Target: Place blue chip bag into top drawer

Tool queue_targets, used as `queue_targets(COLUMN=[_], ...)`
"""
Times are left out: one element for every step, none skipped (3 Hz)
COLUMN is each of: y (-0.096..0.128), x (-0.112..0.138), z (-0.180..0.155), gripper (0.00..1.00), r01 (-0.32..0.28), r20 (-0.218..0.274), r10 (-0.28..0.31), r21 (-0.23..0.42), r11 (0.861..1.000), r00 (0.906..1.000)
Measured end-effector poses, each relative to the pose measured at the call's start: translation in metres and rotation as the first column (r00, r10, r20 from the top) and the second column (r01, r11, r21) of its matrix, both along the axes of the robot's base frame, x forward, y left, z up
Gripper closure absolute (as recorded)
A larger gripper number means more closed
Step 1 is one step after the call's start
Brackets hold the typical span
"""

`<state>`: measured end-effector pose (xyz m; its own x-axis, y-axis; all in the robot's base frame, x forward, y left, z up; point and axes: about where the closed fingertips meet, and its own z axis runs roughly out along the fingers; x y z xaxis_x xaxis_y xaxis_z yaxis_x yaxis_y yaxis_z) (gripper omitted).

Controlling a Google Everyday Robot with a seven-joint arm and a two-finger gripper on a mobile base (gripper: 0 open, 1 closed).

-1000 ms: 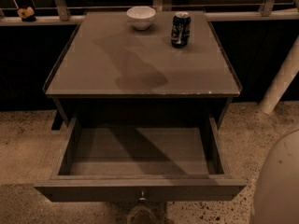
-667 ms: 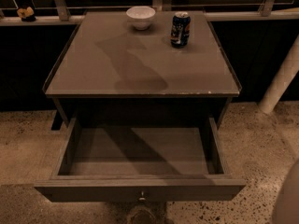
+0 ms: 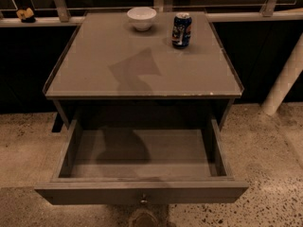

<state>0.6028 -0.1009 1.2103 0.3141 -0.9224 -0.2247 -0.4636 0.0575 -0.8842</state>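
Nowhere does the blue chip bag show: not in the top drawer (image 3: 142, 152), which stands pulled well out with its floor bare, nor on the bench (image 3: 142, 70) by the white bowl (image 3: 141, 18) and soda can (image 3: 182, 30). I judge the bag should be lowered over the drawer's middle, clear of its walls, before release. The pincer is shut but out of view, so I cannot tell its load.

A square grey-brown surface (image 3: 118, 74) carries a small white bowl (image 3: 141, 18) at its far edge and an upright blue soda can (image 3: 182, 30) near it. The hand is out of view.
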Motion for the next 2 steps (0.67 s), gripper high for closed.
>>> queue_targets(y=[-0.0219,-0.022], x=[-0.0743,-0.0744], z=[0.0027,0.0027], gripper=[1.0,1.0], r01=[0.042,0.042], r20=[-0.057,-0.057], r10=[-0.042,-0.042], r21=[-0.008,-0.008], r11=[0.999,0.999], r00=[0.9975,0.9975])
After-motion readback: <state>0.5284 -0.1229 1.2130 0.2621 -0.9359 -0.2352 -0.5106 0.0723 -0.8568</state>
